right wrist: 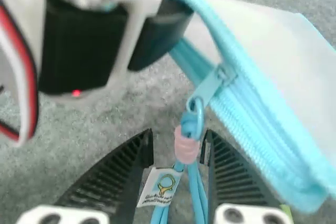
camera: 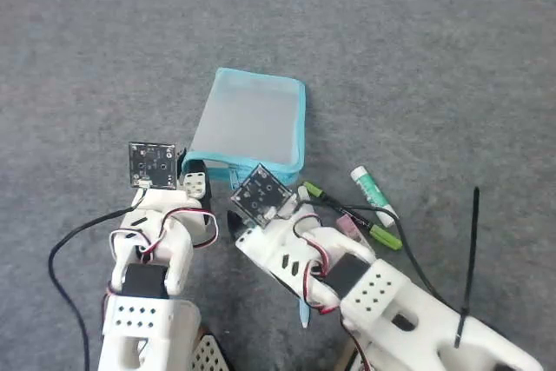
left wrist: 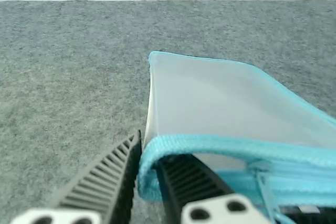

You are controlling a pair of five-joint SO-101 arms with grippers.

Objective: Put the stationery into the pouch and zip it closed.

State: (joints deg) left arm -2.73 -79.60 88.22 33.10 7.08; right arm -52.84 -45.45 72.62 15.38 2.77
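Both arms are white printed shells around black servo blocks. Each wrist carries a small square black camera board: the left arm's board point(camera: 152, 164) and the right arm's board point(camera: 261, 194). Thin red, black and white wires point(camera: 320, 258) loop between the joints, and a black cable point(camera: 52, 260) trails off the left arm. The lower housings point(camera: 378, 288) have rows of round holes. The left claw point(left wrist: 148, 153) and right claw point(right wrist: 178, 135) have black ribbed fingers on white mounts with screw holes. A red light point(right wrist: 76, 93) glows on one black servo.
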